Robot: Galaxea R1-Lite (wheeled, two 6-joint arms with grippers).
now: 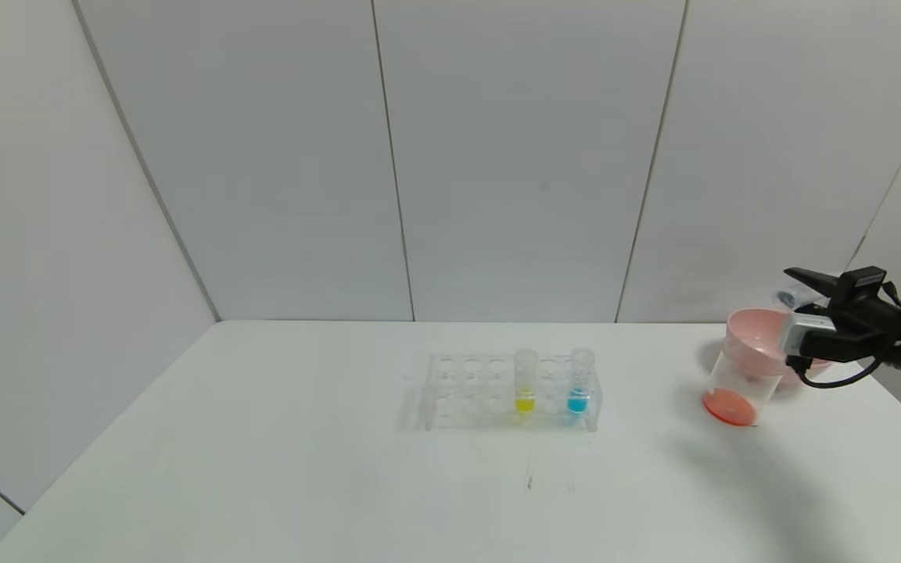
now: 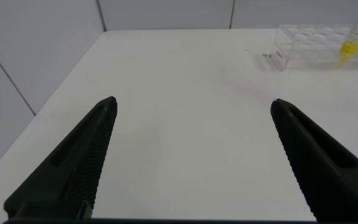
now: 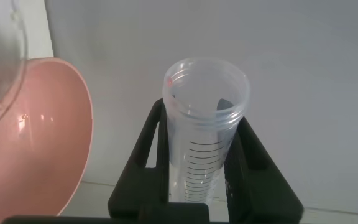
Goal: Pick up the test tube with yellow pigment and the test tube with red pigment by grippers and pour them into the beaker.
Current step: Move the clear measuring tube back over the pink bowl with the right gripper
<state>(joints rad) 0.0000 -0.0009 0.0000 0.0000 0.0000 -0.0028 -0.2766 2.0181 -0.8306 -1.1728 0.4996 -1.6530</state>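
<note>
Your right hand (image 3: pixel 201 177) is clamped on a test tube (image 3: pixel 205 124), mouth tilted toward the wrist camera, and the tube looks empty, no red left in what shows. Just beside and below that hand stands the beaker (image 1: pixel 734 389), a red-orange pool already at its bottom, so the red pour seems done. The pink bowl (image 1: pixel 755 344) sits right behind the beaker, touching or nearly so; mind it as you swing the tube away. Tip the tube back upright before you travel, in case a drop clings to the rim.

Your left hand (image 2: pixel 191 155) hangs spread wide, holding nothing, over bare table (image 2: pixel 185 74). Farther out from it, well apart, the clear rack (image 1: pixel 509 391) holds the test tube with yellow pigment (image 1: pixel 525 381) upright, with the blue tube (image 1: pixel 579 383) beside it. Come straight down on the yellow one, grip below the threaded rim, lift vertically clear of the rack.
</note>
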